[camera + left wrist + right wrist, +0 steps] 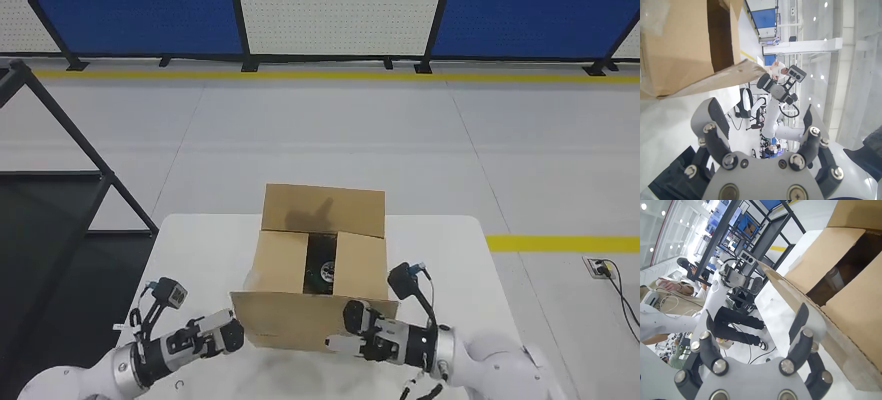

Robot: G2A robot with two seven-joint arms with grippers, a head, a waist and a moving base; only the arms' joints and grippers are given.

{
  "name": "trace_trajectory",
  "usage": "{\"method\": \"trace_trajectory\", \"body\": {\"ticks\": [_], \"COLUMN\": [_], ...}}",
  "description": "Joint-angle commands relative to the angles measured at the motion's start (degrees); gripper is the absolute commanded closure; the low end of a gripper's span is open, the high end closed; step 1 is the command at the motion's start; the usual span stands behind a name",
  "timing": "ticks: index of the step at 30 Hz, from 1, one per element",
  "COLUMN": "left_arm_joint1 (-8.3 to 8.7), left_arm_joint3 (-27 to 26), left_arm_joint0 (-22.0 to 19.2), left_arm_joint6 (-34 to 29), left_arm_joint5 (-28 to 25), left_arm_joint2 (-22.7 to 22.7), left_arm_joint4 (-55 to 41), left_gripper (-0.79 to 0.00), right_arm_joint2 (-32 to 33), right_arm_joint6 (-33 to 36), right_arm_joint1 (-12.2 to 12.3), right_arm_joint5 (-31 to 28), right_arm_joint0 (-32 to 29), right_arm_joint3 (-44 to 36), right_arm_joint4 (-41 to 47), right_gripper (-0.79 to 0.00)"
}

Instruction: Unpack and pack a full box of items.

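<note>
White table [200, 250]; black rack [50, 240] beside it; blue panels [140, 25] beyond.

Bright ceiling lights [814, 18] cast a soft shadow on the box [340, 205].

A cardboard box [283, 262] stands on the white table [205, 250]. Its far flap [325, 208] is raised and its near flap [285, 318] is folded out toward the robot. The two side flaps leave a dark gap where packed items [322, 268] show dimly. The left hand [228, 335] sits at the near flap's left corner, and the right hand [355, 318] at its right end.
</note>
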Motion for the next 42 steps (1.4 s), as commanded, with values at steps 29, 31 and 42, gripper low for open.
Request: {"method": "trace_trajectory", "body": {"ticks": [29, 31, 42], "left_arm_joint1": [1.63, 1.63, 0.75], "left_arm_joint3": [4.75, 4.85, 23.8], "left_arm_joint0": [-20.02, -19.77, -34.87], "left_arm_joint6": [10.24, 11.21, 10.19], "left_arm_joint5": [10.18, 9.84, 5.94], "left_arm_joint2": [3.13, 3.16, 15.73], "left_arm_joint4": [12.67, 13.31, 17.88], "left_gripper": [-0.785, -0.785, -0.785], "right_arm_joint2": [-9.32, -9.51, -10.18], "right_arm_joint6": [-8.25, -8.32, -7.63], "right_arm_joint1": [-0.35, -0.32, -0.02], "right_arm_joint5": [6.6, 6.33, 6.05], "right_arm_joint0": [11.81, 12.2, 13.58], "right_arm_joint3": [14.44, 14.85, 15.48], "right_arm_joint4": [1.27, 1.57, 2.57], "right_gripper": [-0.785, -0.785, -0.785]}}
